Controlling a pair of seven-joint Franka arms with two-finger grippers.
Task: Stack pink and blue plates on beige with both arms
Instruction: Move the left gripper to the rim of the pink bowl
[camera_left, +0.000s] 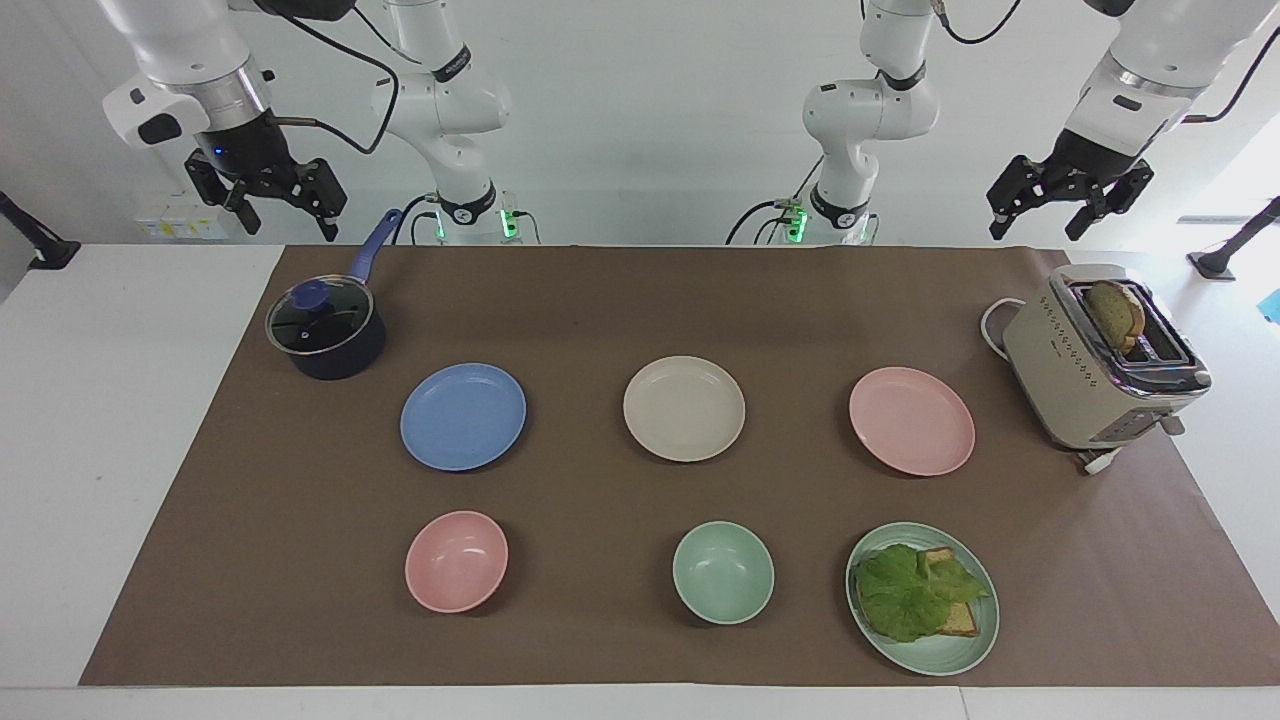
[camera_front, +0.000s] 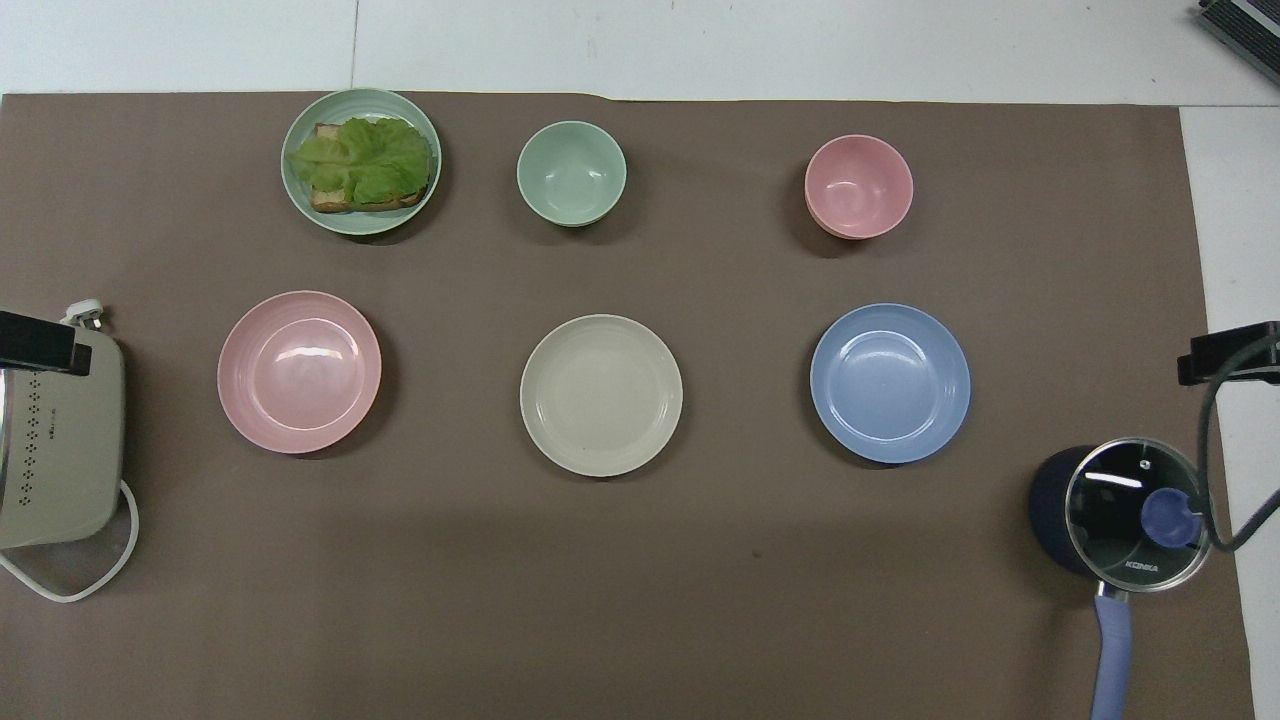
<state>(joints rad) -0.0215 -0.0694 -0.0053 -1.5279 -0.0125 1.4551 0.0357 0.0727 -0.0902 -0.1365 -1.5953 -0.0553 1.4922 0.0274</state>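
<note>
Facing view puts the round matte cream-beige plate (camera_left: 684, 408) at the middle of the brown mat (camera_left: 600, 300), bare and ready as the base of the stack. The round pale pink plate (camera_left: 911, 420) lies beside it toward the left arm's end, the round medium blue plate (camera_left: 463, 416) toward the right arm's end, each well apart from it, so each arm likely takes the plate on its own side. Nothing is stacked yet. The left gripper (camera_left: 1068, 205) hangs high above the boxy beige toaster (camera_left: 1095, 375), jaws wide and empty; the right gripper (camera_left: 266, 197) hangs above the dark lidded saucepan (camera_left: 327, 331), likewise wide and empty.
</note>
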